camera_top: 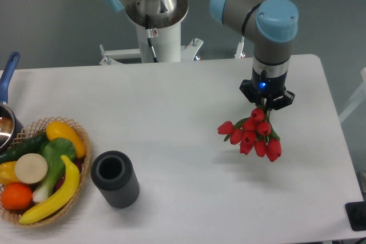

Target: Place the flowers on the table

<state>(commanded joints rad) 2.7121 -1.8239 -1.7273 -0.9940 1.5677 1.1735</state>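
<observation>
A bunch of red tulips (251, 135) hangs head-down from my gripper (266, 104) at the right side of the white table (171, 101). The gripper points straight down and is shut on the stems, which are hidden between the fingers. The blooms hang just above the table top; I cannot tell whether the lowest ones touch it. A dark grey ribbed cylindrical vase (115, 179) stands upright and empty near the front left, far from the gripper.
A wicker basket (80, 141) with a banana, orange, yellow pepper, cucumber and other produce sits at the front left edge. A pot with a blue handle (7, 78) is at the far left. The arm's base (154, 10) stands behind the table.
</observation>
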